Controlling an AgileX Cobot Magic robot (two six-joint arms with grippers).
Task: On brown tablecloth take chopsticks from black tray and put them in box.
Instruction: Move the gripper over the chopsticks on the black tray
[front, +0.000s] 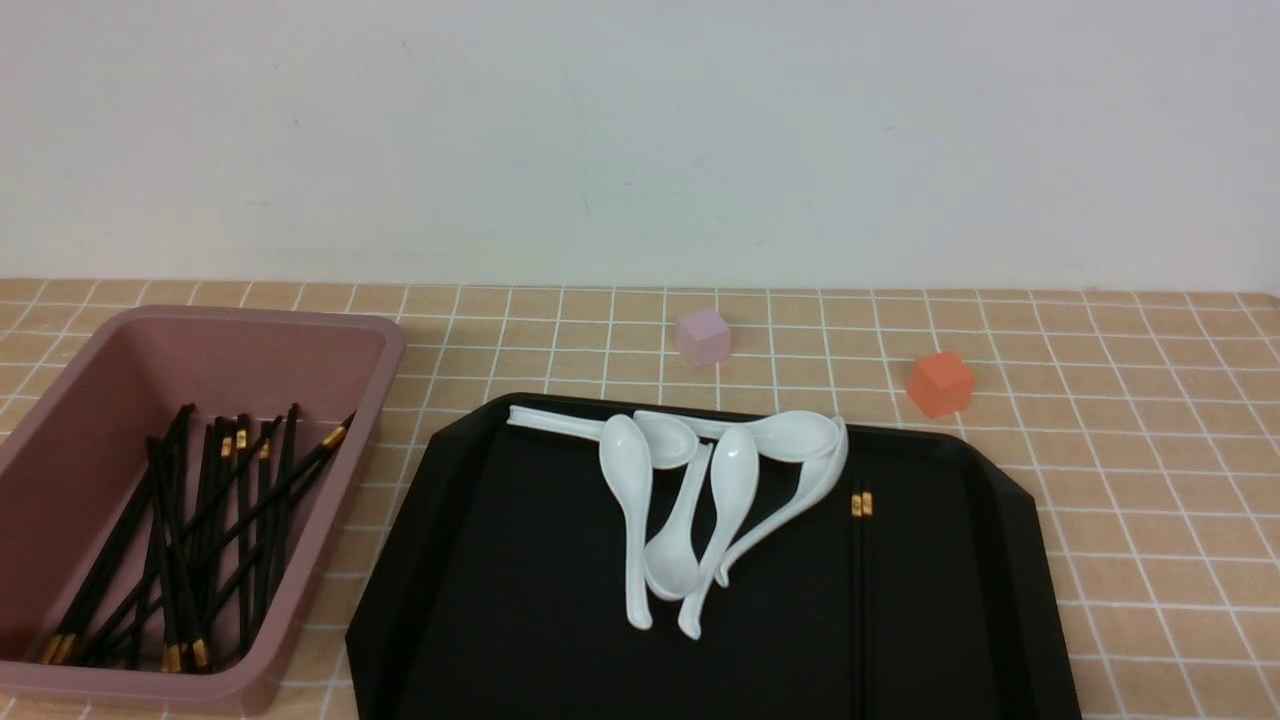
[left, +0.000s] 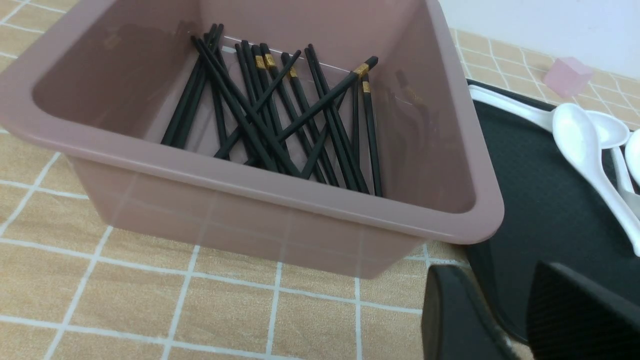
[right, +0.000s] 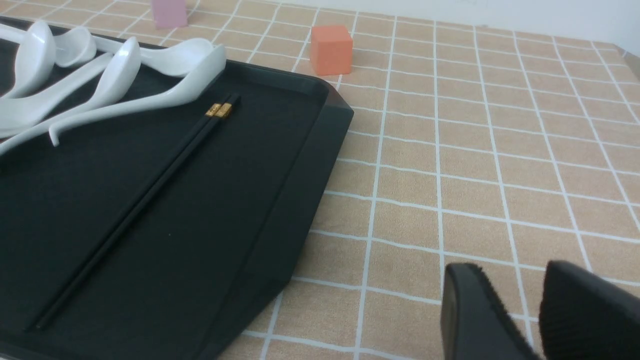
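Observation:
A pair of black chopsticks (front: 862, 590) with gold bands lies on the right side of the black tray (front: 480, 600), on the brown tablecloth (front: 1150, 450). It also shows in the right wrist view (right: 150, 195) on the tray (right: 300, 165). The pink box (front: 60, 400) stands left of the tray and holds several chopsticks (front: 200, 530). My left gripper (left: 500, 282) hovers near the box (left: 300, 210) and the tray's edge (left: 525, 200), jaws slightly apart and empty. My right gripper (right: 505, 282) is over bare cloth beside the tray, jaws apart and empty. Neither gripper shows in the front view.
Several white spoons (front: 700, 500) lie piled at the tray's far middle, just left of the chopsticks. A small pink cube (front: 703, 337) and an orange cube (front: 940, 383) sit on the cloth behind the tray. A white wall closes the back.

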